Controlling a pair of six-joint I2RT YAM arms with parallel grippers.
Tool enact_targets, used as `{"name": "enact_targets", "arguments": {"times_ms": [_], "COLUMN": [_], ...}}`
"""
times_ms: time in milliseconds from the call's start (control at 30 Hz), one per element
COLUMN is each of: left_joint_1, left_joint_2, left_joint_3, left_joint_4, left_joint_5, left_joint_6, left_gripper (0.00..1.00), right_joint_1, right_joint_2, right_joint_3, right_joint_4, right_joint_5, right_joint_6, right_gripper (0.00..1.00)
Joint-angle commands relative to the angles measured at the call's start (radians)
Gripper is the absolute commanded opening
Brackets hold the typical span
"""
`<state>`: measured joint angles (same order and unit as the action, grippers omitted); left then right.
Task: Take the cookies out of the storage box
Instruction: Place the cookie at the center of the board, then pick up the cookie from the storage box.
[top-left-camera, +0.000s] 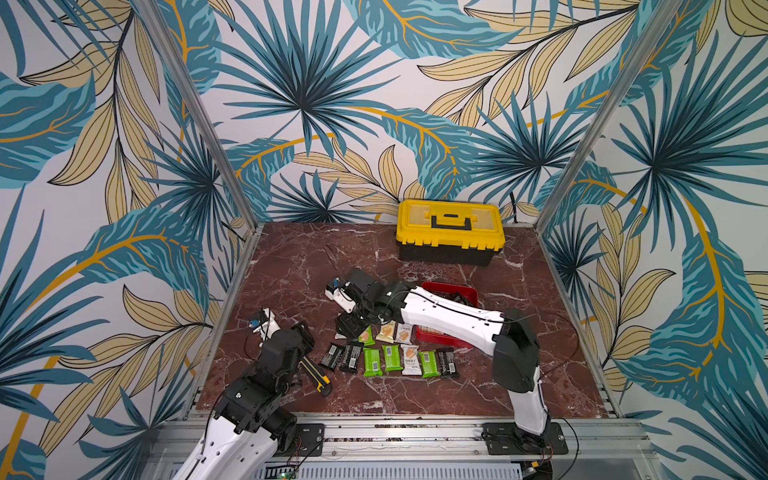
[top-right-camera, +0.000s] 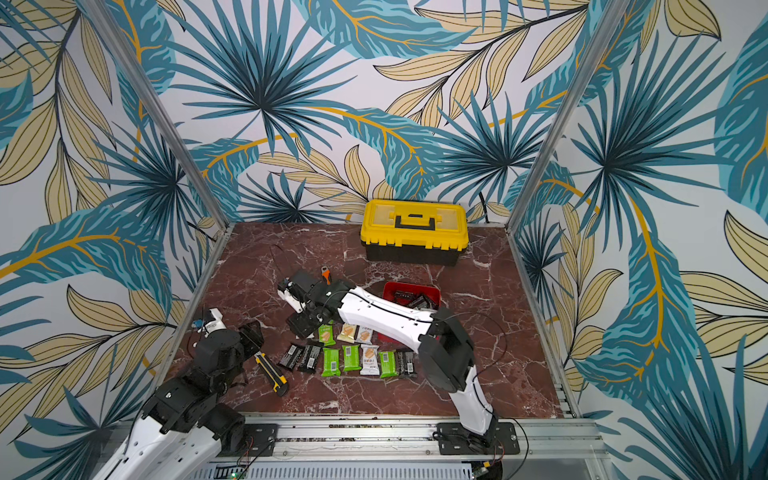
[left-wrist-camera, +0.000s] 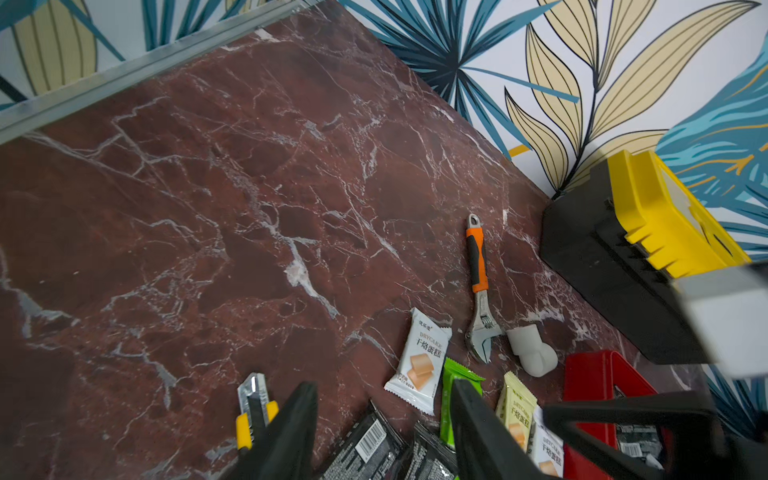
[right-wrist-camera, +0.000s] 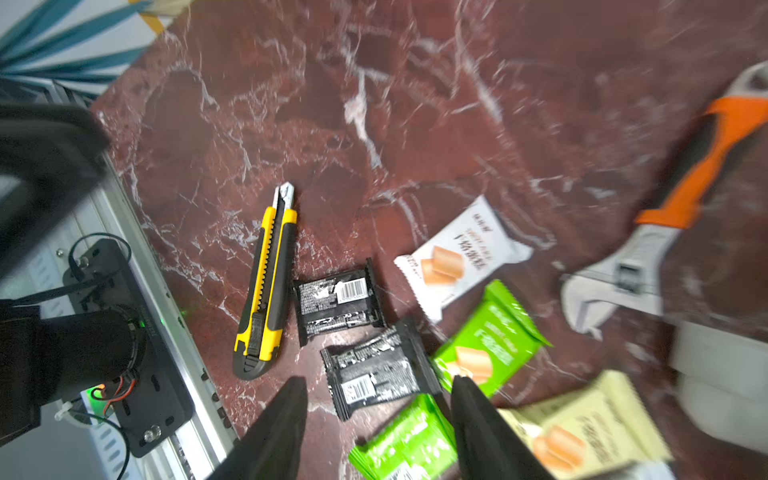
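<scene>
**Both pincers empty, most cookies out on the worktop**

My right pincer stands wide, w/ nothing btwn its fingers. It hangs above the left end of the laid-out cookies, over a black pkt and a green pkt. My left pincer is parted and empty too. It sits toward the front-left corner of the worktop, just beside the utility knife.

The cookies lie in two rows near the middle of the front edge. Front row: two black, two green, a white, a green, a black. Behind it: a green, a cream and a white (my right arm hides part of that row in both top views). One more white pkt lies tilted near the head of the wrench.

The storage box sits toward the right edge, just beside the rear row's right end and partly under my right arm. Several black pkts lie inside it.

The wrench, w/ an orange grip, and a white pipe elbow lie side by side behind the rows. I can't tell whether they touch. The yellow-and-black toolbox stands shut at the back edge, right of centre.
</scene>
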<state>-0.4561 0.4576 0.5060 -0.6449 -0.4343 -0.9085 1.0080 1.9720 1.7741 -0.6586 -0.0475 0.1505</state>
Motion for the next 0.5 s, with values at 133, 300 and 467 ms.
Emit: {"name": "enact_targets", "arguments": {"times_ms": [133, 300, 467], "left_joint_1": [0.002, -0.044, -0.186], "left_joint_2": [0.159, 0.323, 0.505], "left_joint_3": [0.056, 0.131, 0.229], "left_joint_4": [0.234, 0.319, 0.412], "left_joint_5": [0.187, 0.270, 0.254], "left_joint_6": [0.136, 0.226, 0.309], "left_gripper": [0.57, 0.57, 0.59], "right_joint_1": [-0.027, -0.116, -0.304], "right_joint_2": [-0.296, -0.519, -0.704], "right_joint_3": [-0.292, -0.503, -0.681], "right_joint_4": [0.082, 0.082, 0.064], "right_joint_5": [0.340, 0.405, 0.329], "right_joint_6": [0.115, 0.254, 0.354], "right_gripper": [0.60, 0.59, 0.58]}}
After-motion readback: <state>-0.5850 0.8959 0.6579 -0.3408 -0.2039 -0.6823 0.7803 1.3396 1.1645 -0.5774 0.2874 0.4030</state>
